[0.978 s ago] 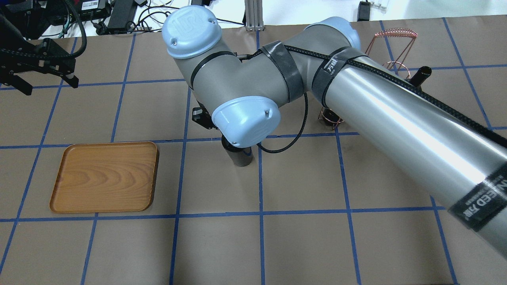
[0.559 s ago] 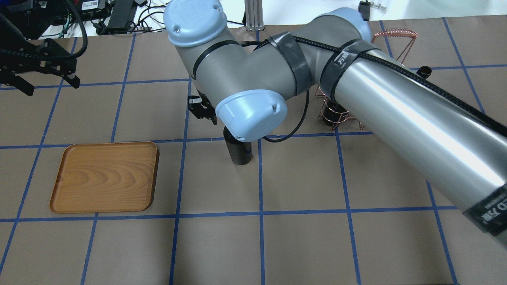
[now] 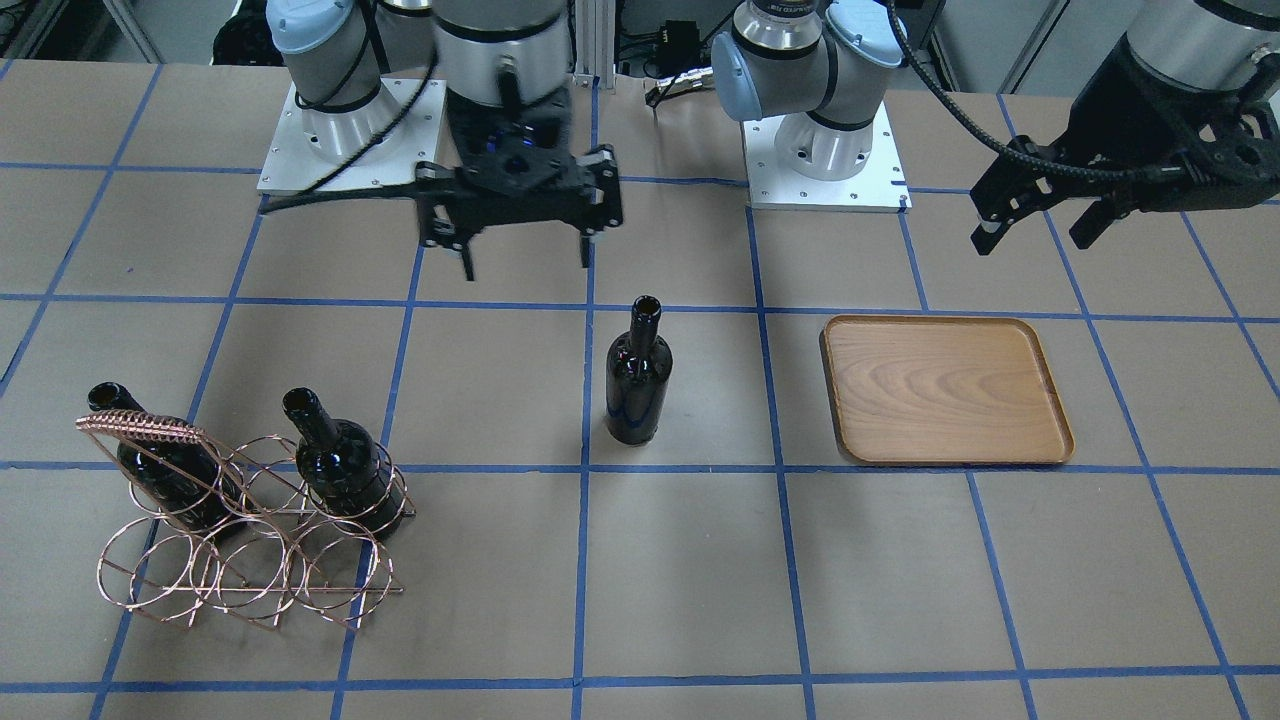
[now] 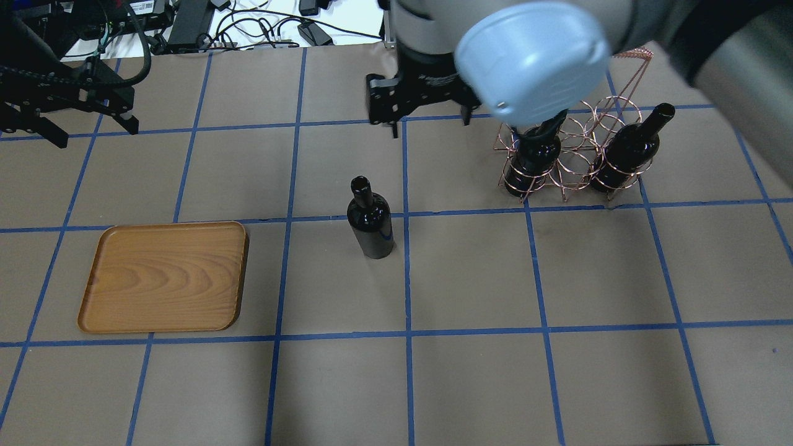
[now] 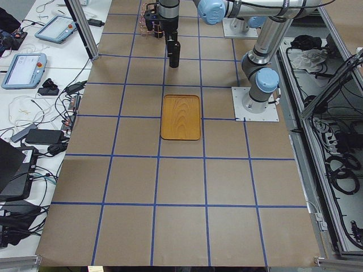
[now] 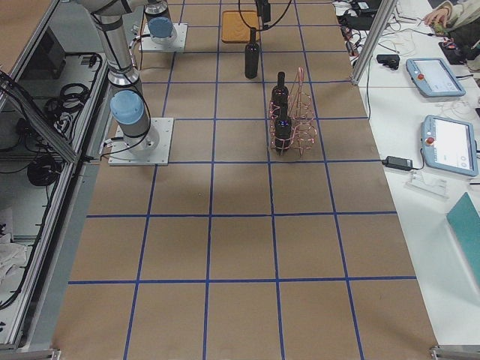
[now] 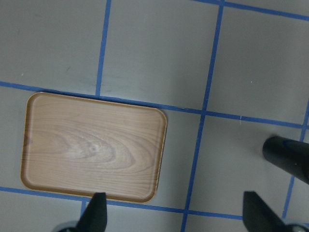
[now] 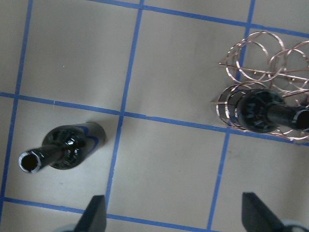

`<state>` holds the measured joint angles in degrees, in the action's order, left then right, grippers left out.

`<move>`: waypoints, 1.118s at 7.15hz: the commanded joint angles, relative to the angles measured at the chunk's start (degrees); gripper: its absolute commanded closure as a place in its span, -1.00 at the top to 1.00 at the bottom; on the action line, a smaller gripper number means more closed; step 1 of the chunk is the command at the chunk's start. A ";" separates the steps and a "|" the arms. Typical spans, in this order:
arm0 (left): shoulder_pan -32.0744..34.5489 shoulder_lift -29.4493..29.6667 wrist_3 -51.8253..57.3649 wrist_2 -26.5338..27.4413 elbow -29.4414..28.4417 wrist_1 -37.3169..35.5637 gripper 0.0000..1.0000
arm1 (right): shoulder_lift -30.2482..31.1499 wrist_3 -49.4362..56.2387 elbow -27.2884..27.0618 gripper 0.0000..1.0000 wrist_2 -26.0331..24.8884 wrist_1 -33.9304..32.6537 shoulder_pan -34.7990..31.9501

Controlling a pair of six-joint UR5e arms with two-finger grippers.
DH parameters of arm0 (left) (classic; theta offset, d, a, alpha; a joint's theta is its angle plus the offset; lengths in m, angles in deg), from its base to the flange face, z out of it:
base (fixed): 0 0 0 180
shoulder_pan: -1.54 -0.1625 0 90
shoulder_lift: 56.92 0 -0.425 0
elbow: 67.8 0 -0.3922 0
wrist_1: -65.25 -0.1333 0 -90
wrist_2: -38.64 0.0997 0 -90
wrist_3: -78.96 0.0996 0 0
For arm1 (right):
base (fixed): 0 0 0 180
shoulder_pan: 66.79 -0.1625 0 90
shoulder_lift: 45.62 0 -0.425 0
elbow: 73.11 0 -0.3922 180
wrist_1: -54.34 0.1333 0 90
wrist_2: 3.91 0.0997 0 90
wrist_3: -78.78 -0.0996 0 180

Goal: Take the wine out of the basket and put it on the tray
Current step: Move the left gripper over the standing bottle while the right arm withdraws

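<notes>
One wine bottle [image 4: 370, 220] stands upright and alone on the table, mid-way between tray and basket; it also shows in the front view [image 3: 638, 375] and the right wrist view [image 8: 63, 150]. My right gripper [image 4: 421, 121] is open and empty, raised behind this bottle and apart from it [image 3: 527, 268]. Two more bottles [image 4: 533, 158] [image 4: 629, 148] lie tilted in the copper wire basket [image 4: 573, 162]. The wooden tray [image 4: 164, 277] is bare. My left gripper [image 4: 93, 133] is open and empty, hovering beyond the tray [image 3: 1035, 235]; the tray also shows in its wrist view [image 7: 91, 145].
The right arm's blue-capped elbow [image 4: 533, 59] hangs over the basket's far side. Cables and boxes [image 4: 186, 25] lie past the table's far edge. The robot bases [image 3: 820, 150] stand on plates behind the grid of blue tape.
The right arm has lifted and drawn back toward the basket side, uncovering the standing bottle, which stays in place. The left arm has barely moved.
</notes>
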<state>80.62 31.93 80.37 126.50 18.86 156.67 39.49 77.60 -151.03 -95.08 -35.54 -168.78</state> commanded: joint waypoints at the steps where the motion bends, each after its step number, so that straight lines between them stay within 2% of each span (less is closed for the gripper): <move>1: 9.04 4.73 -9.98 0.21 -0.01 -6.49 0.96 | 3.22 7.06 -0.30 1.00 -0.77 2.68 7.58; 3: 20.62 9.04 -21.74 0.03 -0.36 -9.16 0.96 | 3.75 7.15 -2.66 1.00 -0.77 4.18 8.39; 5: 28.39 12.04 -28.27 -0.32 -0.88 -9.16 0.94 | 5.15 7.67 -5.31 1.00 -0.94 3.66 8.30; 7: 29.74 14.59 -27.43 -0.32 -0.28 -8.98 0.74 | 5.24 7.50 -5.76 1.00 -0.33 4.36 8.56; 8: 29.82 15.56 -27.42 -0.32 0.08 -8.72 0.73 | 5.33 7.33 -5.76 1.00 -0.24 4.62 8.56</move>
<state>110.03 46.22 52.94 126.21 18.53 147.74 44.75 85.08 -156.66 -95.45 -31.22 -160.28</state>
